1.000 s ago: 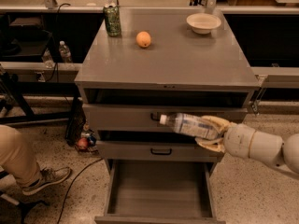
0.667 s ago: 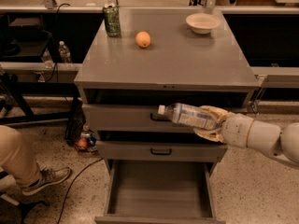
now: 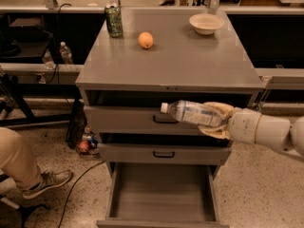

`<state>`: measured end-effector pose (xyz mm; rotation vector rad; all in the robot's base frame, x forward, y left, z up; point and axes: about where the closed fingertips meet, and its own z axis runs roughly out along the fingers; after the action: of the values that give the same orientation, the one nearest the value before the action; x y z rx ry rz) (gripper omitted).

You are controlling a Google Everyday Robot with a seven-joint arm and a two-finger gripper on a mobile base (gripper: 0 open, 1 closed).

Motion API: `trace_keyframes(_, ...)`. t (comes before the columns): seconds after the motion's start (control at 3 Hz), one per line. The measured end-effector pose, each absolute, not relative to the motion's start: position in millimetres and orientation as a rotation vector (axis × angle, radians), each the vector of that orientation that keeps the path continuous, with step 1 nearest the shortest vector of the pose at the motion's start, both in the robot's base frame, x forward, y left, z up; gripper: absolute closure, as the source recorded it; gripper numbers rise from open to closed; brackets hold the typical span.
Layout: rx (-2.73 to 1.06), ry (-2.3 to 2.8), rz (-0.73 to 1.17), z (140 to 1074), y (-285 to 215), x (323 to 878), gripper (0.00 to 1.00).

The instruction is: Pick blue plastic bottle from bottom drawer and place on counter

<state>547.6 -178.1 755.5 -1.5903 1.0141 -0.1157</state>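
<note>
My gripper (image 3: 214,120) is shut on the blue plastic bottle (image 3: 190,112), a clear bottle with a white cap and pale label. It lies nearly level, cap pointing left, in front of the top drawer's face and just below the counter's front edge. The arm reaches in from the right. Below, the bottom drawer (image 3: 161,201) stands pulled out, its grey floor bare. The counter (image 3: 180,61) is the cabinet's flat grey top.
On the counter stand a green can (image 3: 113,20) at the back left, an orange (image 3: 146,40) beside it and a white bowl (image 3: 206,23) at the back right. Two shut drawers with black handles (image 3: 163,154) sit above the open one. A person's leg and shoe (image 3: 28,167) are at the left.
The bottle and my gripper have risen a little, from level with the middle drawer's top toward the counter's front edge.
</note>
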Motion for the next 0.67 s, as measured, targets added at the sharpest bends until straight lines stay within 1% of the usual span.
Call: trace_keyframes(0.67, -1.655, 0.977, -0.123, 800.3, -172.5, 556.4, 1.00)
